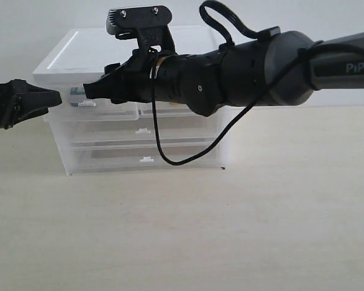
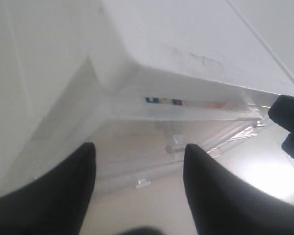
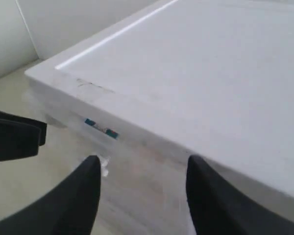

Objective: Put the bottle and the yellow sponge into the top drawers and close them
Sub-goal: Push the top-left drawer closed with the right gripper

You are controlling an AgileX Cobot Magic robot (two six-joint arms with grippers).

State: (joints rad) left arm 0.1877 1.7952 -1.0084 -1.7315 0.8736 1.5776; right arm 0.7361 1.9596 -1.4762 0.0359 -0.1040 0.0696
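Observation:
A white-topped drawer unit (image 1: 79,51) stands at the back of the table. Through the translucent wall of its left top drawer (image 1: 109,111) a strip of the bottle's teal label (image 2: 164,101) (image 3: 102,128) shows. The right top drawer (image 1: 147,113) lies mostly behind my right arm. The yellow sponge is hidden. My right gripper (image 1: 88,91) (image 3: 143,161) reaches across the top drawers' fronts, open and empty. My left gripper (image 1: 54,97) (image 2: 139,147) hovers beside the unit's left corner, open and empty, pointing at the right gripper's tip.
Two full-width drawers (image 1: 145,145) with white clip handles sit shut below the top ones. A black cable (image 1: 164,159) hangs in a loop from my right arm in front of them. Bare beige table (image 1: 188,236) spreads in front.

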